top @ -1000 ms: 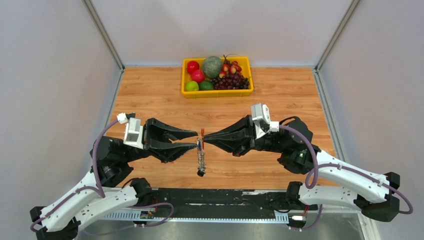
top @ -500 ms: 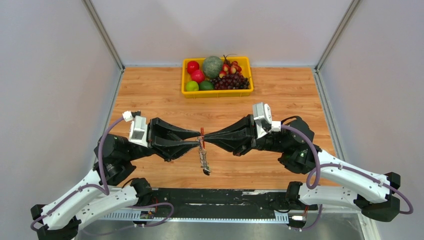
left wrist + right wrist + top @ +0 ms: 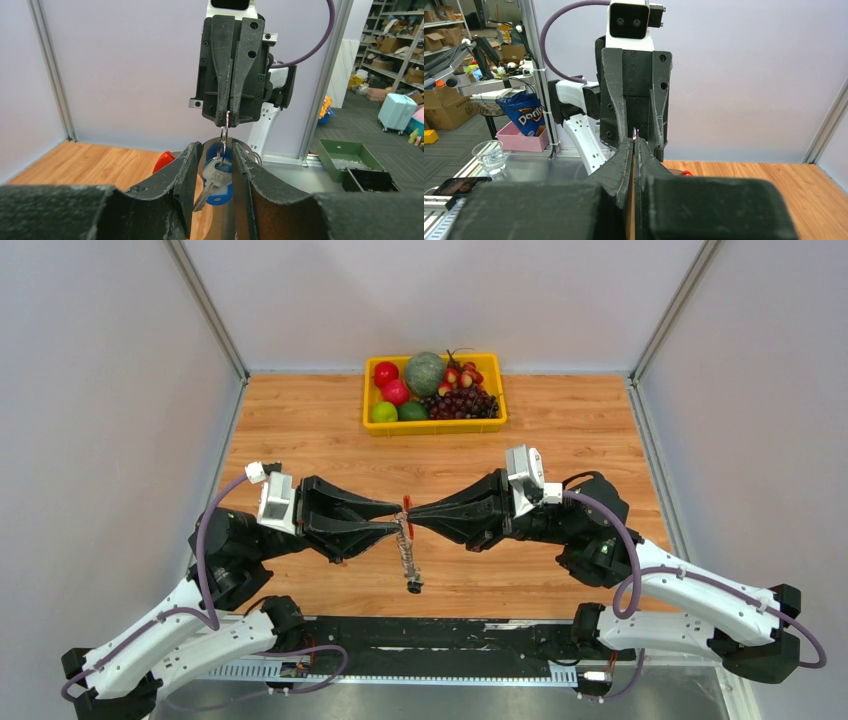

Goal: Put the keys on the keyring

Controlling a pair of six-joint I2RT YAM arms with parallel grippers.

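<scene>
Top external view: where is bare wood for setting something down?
Bare wood lies left and right of the yellow fruit bin. Crowded: the table centre, where the left gripper and right gripper meet at the keyring.

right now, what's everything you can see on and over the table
table: 1, light wood, under everything
basket: 1, yellow, far middle of the table
fruit: several, red, green and dark purple, in the basket
keyring: 1, silver, in the air over the table's near middle
blue key: 1, blue head, hanging under the keyring
red key: 1, red head, at the keyring
charm: 1, grey, dangling below the keyring
left hand: 1, black, open, fingers either side of the blue key
right hand: 1, black, shut on the keyring
</scene>
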